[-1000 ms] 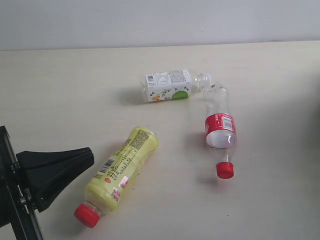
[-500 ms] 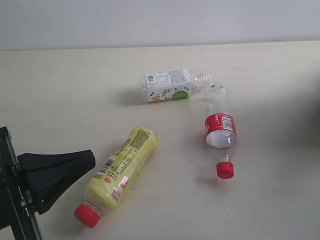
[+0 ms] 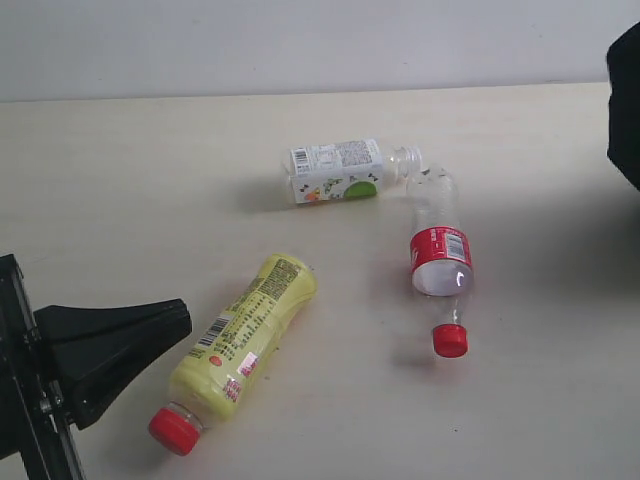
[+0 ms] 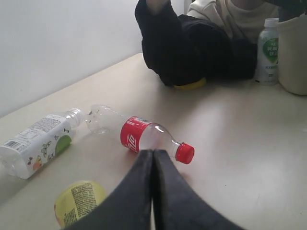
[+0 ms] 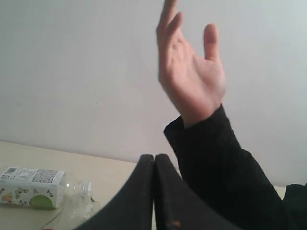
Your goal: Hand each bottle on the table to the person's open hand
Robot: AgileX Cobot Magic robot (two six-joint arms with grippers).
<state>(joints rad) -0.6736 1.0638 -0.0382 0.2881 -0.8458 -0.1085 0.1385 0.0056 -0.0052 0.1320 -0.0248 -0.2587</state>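
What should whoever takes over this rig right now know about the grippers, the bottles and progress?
Left gripper: shut, empty, near the yellow bottle.
Right gripper: shut, empty, facing the person's open hand, which is raised.
Lying on the table: yellow bottle, red-label bottle, capless white-label bottle.
Green-label bottle stands upright beside the black sleeve.
Done: no handover visible.
Left: the three lying bottles; whether the green-label one counts as handed over is unclear.
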